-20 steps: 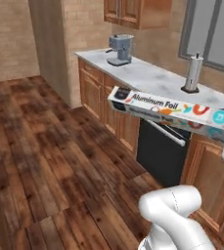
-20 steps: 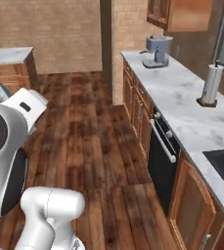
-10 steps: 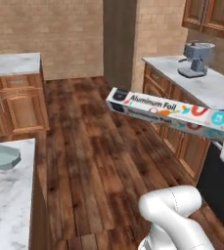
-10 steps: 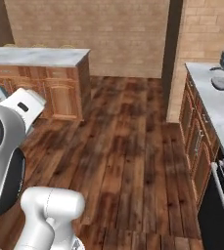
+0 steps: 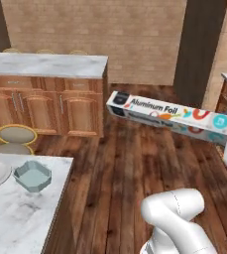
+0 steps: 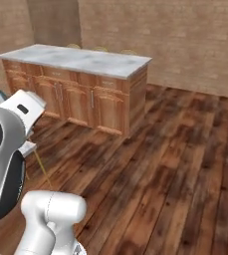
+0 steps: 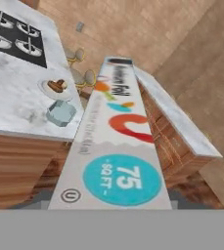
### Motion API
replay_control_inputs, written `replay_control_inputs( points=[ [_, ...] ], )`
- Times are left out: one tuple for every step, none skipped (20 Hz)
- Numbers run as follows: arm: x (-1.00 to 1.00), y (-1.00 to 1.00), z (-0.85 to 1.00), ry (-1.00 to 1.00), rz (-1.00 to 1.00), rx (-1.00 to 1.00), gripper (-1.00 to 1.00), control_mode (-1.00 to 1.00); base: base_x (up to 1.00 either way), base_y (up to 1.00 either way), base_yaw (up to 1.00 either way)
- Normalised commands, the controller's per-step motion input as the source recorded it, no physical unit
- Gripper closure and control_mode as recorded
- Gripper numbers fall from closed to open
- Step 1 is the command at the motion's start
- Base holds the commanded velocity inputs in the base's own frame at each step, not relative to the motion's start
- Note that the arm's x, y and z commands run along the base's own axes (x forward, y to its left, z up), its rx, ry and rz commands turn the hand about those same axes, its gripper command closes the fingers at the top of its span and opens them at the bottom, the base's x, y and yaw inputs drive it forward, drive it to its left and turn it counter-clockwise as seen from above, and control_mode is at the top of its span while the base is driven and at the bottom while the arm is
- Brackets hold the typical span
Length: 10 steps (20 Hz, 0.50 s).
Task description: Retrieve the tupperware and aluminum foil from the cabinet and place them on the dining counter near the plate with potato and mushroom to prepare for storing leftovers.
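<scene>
The foil box point(image 5: 169, 116) is carried in the air over the wooden floor point(image 5: 135, 168), its right end at the arm's hand at the frame edge; the jaws themselves are hidden, so the grip is judged, not seen, to be a part-open clamp on that end. The box's long axis runs nearly level, dark end pointing left toward the island counter point(image 5: 16, 218). In the hand view the box point(image 7: 114, 141) extends straight out from the hand, with the container point(image 7: 61, 113) and plate point(image 7: 56, 87) lying left of it on the counter point(image 7: 15, 93), beside the cooktop point(image 7: 13, 36).
</scene>
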Motion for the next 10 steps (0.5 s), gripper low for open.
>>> replay_control_inputs(
  points=[
    [0.0,0.0,0.0,0.0,0.0,0.0,1.0,1.0,1.0,0.0,0.59],
    [0.0,0.0,0.0,0.0,0.0,0.0,1.0,1.0,1.0,0.0,0.61],
    [0.0,0.0,0.0,0.0,0.0,0.0,1.0,1.0,1.0,0.0,0.63],
    [0.0,0.0,0.0,0.0,0.0,0.0,1.0,1.0,1.0,0.0,0.64],
    [0.0,0.0,0.0,0.0,0.0,0.0,1.0,1.0,1.0,0.0,0.66],
    [0.0,0.0,0.0,0.0,0.0,0.0,1.0,1.0,1.0,0.0,0.67],
    [0.0,0.0,0.0,0.0,0.0,0.0,1.0,1.0,1.0,0.0,0.67],
    [0.0,0.0,0.0,0.0,0.0,0.0,1.0,1.0,1.0,0.0,0.66],
    [0.0,0.0,0.0,0.0,0.0,0.0,1.0,1.0,1.0,0.0,0.66],
    [0.0,0.0,0.0,0.0,0.0,0.0,1.0,1.0,1.0,0.0,0.66]
  ],
)
